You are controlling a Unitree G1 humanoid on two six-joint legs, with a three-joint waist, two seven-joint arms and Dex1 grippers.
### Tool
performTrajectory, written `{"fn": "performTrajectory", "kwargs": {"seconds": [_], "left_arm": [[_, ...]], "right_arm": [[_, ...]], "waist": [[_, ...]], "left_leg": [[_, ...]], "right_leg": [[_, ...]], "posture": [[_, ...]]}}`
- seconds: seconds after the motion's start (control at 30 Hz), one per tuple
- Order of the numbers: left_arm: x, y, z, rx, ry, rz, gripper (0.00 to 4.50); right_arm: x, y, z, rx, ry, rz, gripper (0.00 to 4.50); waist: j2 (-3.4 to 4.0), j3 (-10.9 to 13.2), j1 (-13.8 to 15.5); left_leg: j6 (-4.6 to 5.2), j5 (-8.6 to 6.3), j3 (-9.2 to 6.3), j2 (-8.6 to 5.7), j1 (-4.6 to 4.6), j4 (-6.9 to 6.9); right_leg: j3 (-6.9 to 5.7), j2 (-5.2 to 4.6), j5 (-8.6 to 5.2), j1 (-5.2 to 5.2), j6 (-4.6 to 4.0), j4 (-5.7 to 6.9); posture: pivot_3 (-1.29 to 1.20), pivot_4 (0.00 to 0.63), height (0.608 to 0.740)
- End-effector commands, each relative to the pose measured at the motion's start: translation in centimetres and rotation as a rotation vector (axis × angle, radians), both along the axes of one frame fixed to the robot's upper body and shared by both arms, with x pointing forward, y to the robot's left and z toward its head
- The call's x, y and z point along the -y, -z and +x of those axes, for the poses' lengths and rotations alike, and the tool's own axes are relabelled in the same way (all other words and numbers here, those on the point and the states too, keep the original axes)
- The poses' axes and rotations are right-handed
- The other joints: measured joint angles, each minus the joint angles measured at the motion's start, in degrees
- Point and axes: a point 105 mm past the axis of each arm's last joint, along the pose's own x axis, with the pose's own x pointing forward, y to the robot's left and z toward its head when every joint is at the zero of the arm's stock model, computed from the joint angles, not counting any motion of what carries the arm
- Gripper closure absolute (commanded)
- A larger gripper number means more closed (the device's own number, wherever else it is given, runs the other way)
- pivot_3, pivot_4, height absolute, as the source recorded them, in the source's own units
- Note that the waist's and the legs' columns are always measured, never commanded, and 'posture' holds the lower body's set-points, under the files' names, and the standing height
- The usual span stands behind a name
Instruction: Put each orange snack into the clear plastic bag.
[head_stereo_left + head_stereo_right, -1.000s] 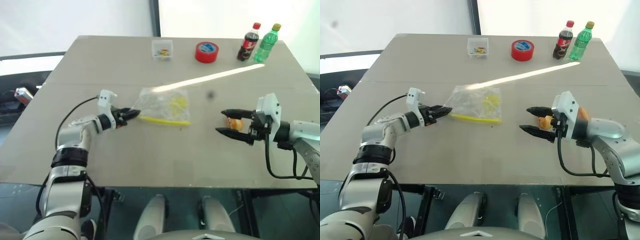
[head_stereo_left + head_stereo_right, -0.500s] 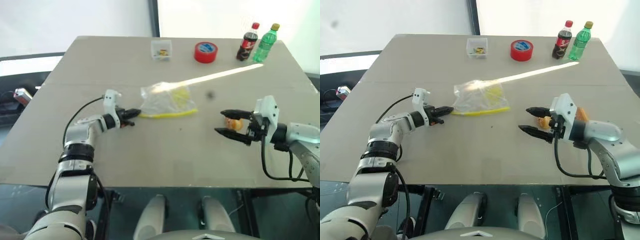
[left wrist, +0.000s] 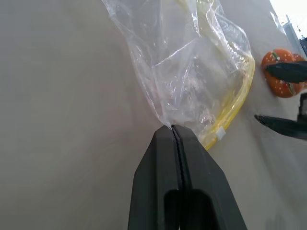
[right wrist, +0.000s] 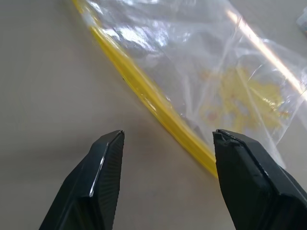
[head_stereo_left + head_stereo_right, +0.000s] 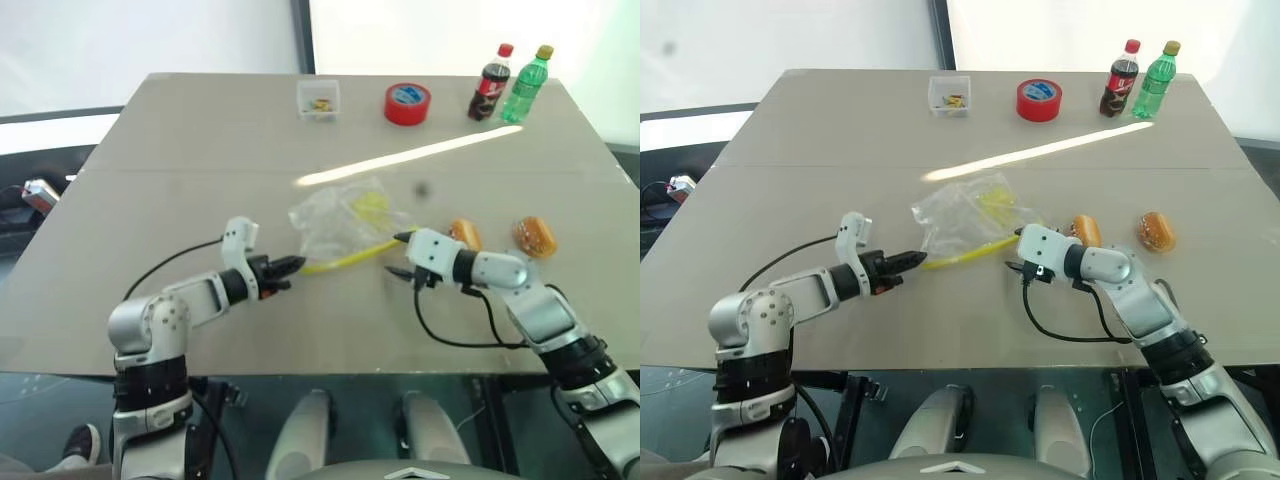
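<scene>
While left tool [image 3: 173,130] pinches clear plastic bag [image 3: 192,72] corner, right tool [image 4: 165,139] spread beside yellow edge.

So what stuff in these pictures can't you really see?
- Small clear box, left eye view: what lies inside is too small to name.
- Bottles, left eye view: labels too small to read.
- Nearer orange snack, left wrist view: partly covered by a finger of the right gripper.
- Bag, left wrist view: the pinched corner hides between the fingers of the left gripper.
</scene>
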Motion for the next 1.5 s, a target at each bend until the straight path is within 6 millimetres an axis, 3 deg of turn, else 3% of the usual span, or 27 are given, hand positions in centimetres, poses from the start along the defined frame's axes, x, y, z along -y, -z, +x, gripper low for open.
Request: {"fn": "performTrajectory", "kwargs": {"seconds": [0.03, 0.07, 0.17, 0.3, 0.33, 0.53, 0.73, 0.8, 0.83, 0.93, 1.07, 1.1, 1.2, 1.33, 1.5], "left_arm": [[-0.1, -1.4, -0.8, 0.040, -0.005, -0.002, 4.48], [-0.2, -1.4, -0.9, 0.038, -0.006, -0.003, 4.48], [-0.7, -1.4, -1.2, 0.029, -0.011, 0.010, 4.50], [-1.2, -1.2, -1.3, 0.024, -0.018, 0.031, 4.50], [-1.3, -1.2, -1.2, 0.024, -0.016, 0.029, 4.50], [-1.1, -1.4, -1.2, 0.042, 0.018, 0.035, 4.50], [-1.3, -2.6, -0.3, 0.230, 0.074, 0.151, 4.50], [-1.9, -3.2, 0.6, 0.303, -0.001, 0.174, 3.72], [-2.2, -3.6, 1.1, 0.350, -0.041, 0.190, 3.32], [-3.4, -5.2, 3.0, 0.478, -0.170, 0.269, 3.32], [-1.3, -8.9, 3.2, 0.732, -0.115, 0.342, 3.32], [-0.8, -9.3, 3.1, 0.805, -0.085, 0.426, 3.32], [0.6, -7.9, 2.5, 0.941, 0.089, 0.724, 3.32], [1.8, -5.3, 1.5, 0.982, 0.227, 0.863, 3.32], [2.2, -3.7, 1.3, 1.001, 0.254, 0.917, 3.32]], "right_arm": [[-0.2, -1.1, 1.7, 0.079, 0.033, 0.011, 1.49], [-0.2, -1.1, 2.0, 0.086, 0.040, 0.011, 1.49], [-0.3, -1.4, 2.5, 0.105, 0.044, 0.022, 2.24], [-0.5, -1.7, 2.7, 0.113, 0.048, 0.049, 4.33], [-0.6, -1.7, 2.7, 0.114, 0.044, 0.051, 4.45], [-1.1, -1.9, 2.6, 0.119, 0.040, 0.066, 4.45], [-1.2, -3.0, 3.0, 0.152, 0.061, 0.087, 4.45], [-1.3, -3.6, 3.3, 0.173, 0.067, 0.087, 4.50], [-1.3, -3.8, 3.4, 0.181, 0.071, 0.084, 4.50], [-1.0, -3.8, 4.1, 0.199, 0.105, 0.052, 4.50], [-0.9, -3.6, 4.4, 0.230, 0.096, 0.012, 4.50], [-0.9, -3.6, 4.5, 0.229, 0.098, 0.014, 4.50], [-1.0, -3.6, 4.7, 0.224, 0.105, 0.019, 4.50], [-1.3, -3.8, 4.9, 0.226, 0.103, 0.027, 4.50], [-1.7, -4.0, 4.9, 0.228, 0.097, 0.034, 4.50]], "waist": [[-0.01, 0.00, -0.01], [-0.01, 0.00, 0.00], [-0.01, -0.01, 0.05], [0.00, 0.00, 0.01], [0.00, 0.00, -0.04], [0.00, 0.00, -0.18], [0.00, 0.00, -0.27], [0.01, 0.00, -0.26], [0.00, 0.00, -0.26], [0.00, 0.00, -0.20], [0.00, 0.00, 0.05], [0.00, 0.00, 0.07], [0.00, 0.00, -0.08], [0.05, -0.01, -0.46], [0.05, 0.00, -0.52]], "left_leg": [[-0.01, 0.00, -0.01, 0.00, 0.02, 0.00], [-0.07, 0.04, 0.00, 0.00, 0.02, 0.00], [-0.11, 0.06, 0.01, -0.01, 0.02, -0.01], [-0.11, 0.06, 0.03, -0.04, 0.01, -0.01], [-0.11, 0.06, 0.03, -0.03, 0.02, -0.01], [-0.11, 0.06, 0.03, -0.03, 0.02, -0.02], [-0.11, 0.06, 0.05, -0.03, 0.02, -0.05], [-0.11, 0.06, 0.06, -0.03, 0.02, -0.06], [-0.11, 0.06, 0.05, -0.02, 0.02, -0.06], [-0.11, 0.06, 0.03, -0.02, 0.01, -0.06], [-0.11, 0.06, 0.06, -0.06, -0.01, -0.07], [-0.11, 0.06, 0.07, -0.07, -0.03, -0.07], [-0.12, 0.06, 0.13, -0.09, -0.01, -0.17], [-0.10, 0.05, 0.19, -0.06, -0.01, -0.31], [-0.08, 0.05, 0.20, -0.05, -0.05, -0.35]], "right_leg": [[-0.01, 0.02, 0.00, 0.00, -0.01, 0.01], [-0.04, 0.04, 0.00, 0.01, -0.01, 0.01], [-0.06, 0.05, 0.00, 0.02, -0.02, 0.01], [-0.04, 0.04, 0.00, 0.02, -0.02, 0.00], [-0.04, 0.04, 0.00, 0.02, -0.02, 0.00], [-0.04, 0.04, 0.00, 0.02, -0.02, 0.00], [-0.03, 0.03, 0.01, 0.01, -0.04, -0.02], [-0.01, 0.03, 0.00, 0.01, -0.04, -0.04], [0.00, 0.02, 0.00, 0.01, -0.04, -0.05], [-0.01, 0.03, 0.01, -0.01, -0.04, -0.06], [-0.04, 0.02, 0.01, -0.01, -0.05, -0.06], [-0.03, 0.01, 0.01, -0.01, -0.04, -0.08], [0.03, 0.00, 0.01, -0.02, -0.05, -0.13], [0.11, 0.02, 0.01, -0.14, -0.06, -0.12], [0.19, 0.04, 0.01, -0.28, -0.05, -0.04]], "posture": [[0.00, 0.150, 0.740], [0.00, 0.150, 0.740], [0.00, 0.150, 0.740], [0.00, 0.150, 0.740], [0.00, 0.150, 0.740], [0.00, 0.150, 0.740], [0.00, 0.150, 0.740], [0.00, 0.150, 0.740], [0.00, 0.150, 0.740], [0.00, 0.150, 0.740], [0.00, 0.150, 0.740], [0.00, 0.150, 0.740], [0.00, 0.150, 0.740], [0.00, 0.150, 0.740], [0.00, 0.150, 0.740]]}}
